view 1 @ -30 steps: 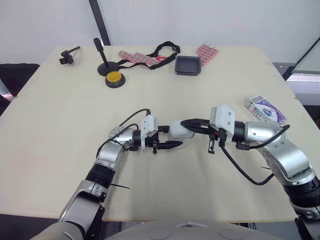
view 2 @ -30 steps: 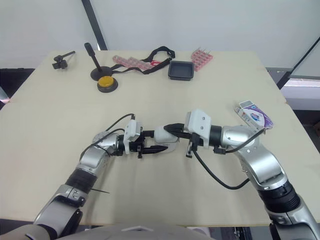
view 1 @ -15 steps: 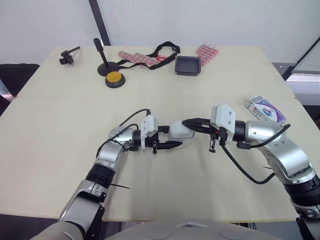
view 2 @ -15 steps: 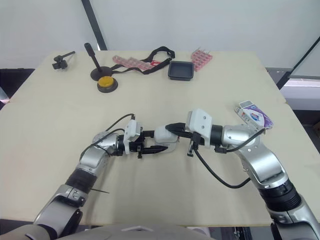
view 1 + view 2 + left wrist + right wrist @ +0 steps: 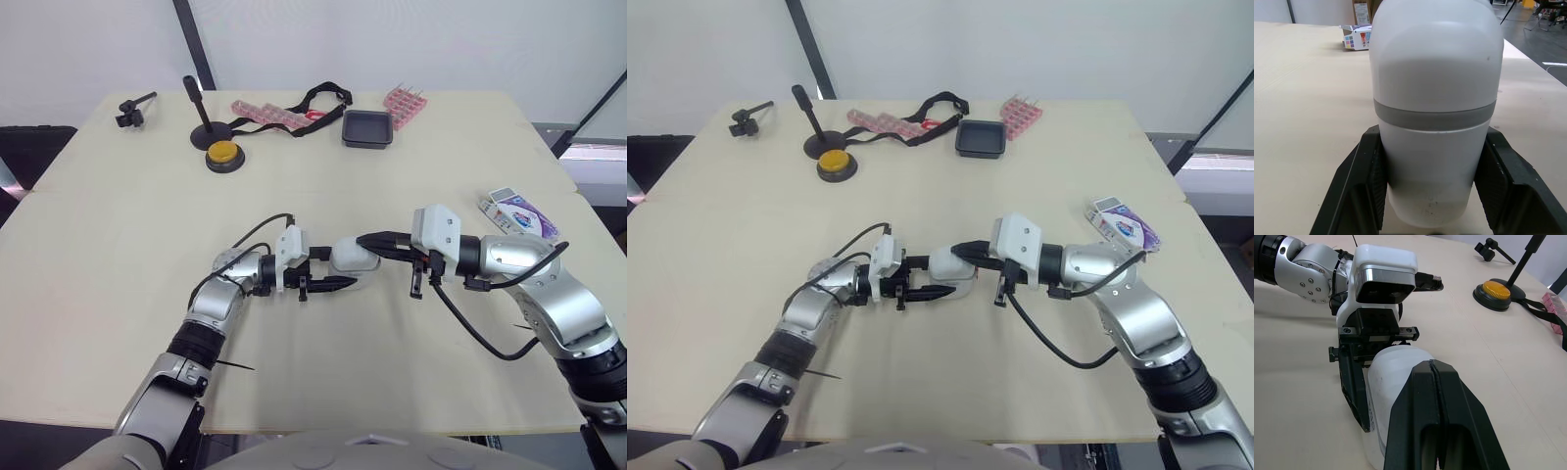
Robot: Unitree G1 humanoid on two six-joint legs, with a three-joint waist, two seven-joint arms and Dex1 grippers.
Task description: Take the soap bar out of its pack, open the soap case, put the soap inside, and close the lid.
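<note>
Here, both arms reached inward.
Left pincer (image 5: 336, 267) clamped the soap case (image 5: 355, 257); right pincer (image 5: 1431, 367), closed, lay over it.

soap case (image 5: 1435, 98): smooth white plastic, matt grey band | table (image 5: 118, 255): matt pale wood | soap pack (image 5: 519, 211): glossy printed card

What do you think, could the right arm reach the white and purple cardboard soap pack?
Probably yes: the soap pack lies uncovered beside that arm, but the right gripper must first leave the white oval soap case.
</note>
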